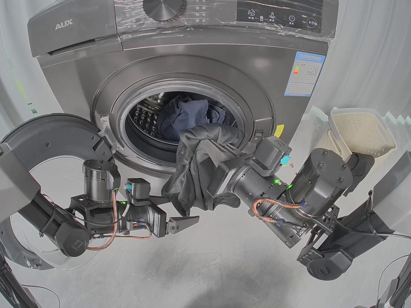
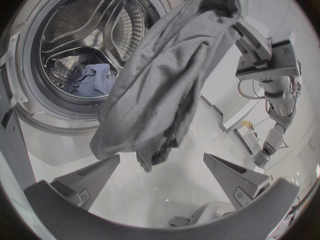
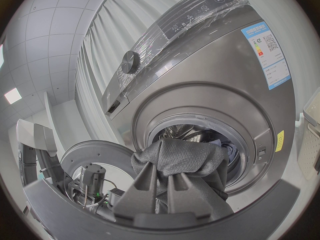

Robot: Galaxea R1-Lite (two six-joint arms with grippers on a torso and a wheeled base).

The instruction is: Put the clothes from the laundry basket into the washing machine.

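My right gripper (image 1: 214, 148) is shut on a dark grey garment (image 1: 193, 167), held just in front of the lower rim of the washing machine's (image 1: 180, 65) open drum. The cloth drapes down from the fingers (image 3: 173, 190) toward the floor. A dark blue garment (image 1: 182, 114) lies inside the drum, also seen as the blue garment (image 2: 90, 80) in the left wrist view. My left gripper (image 1: 188, 221) hangs open, low and to the left, just beneath the hanging hem (image 2: 146, 157), touching nothing. The white laundry basket (image 1: 364, 133) stands to the right of the machine.
The machine's round door (image 1: 47, 150) is swung wide open at the left, behind my left arm. Grey floor (image 1: 205, 262) lies bare in front of the machine. A curtain (image 1: 372, 43) hangs behind it.
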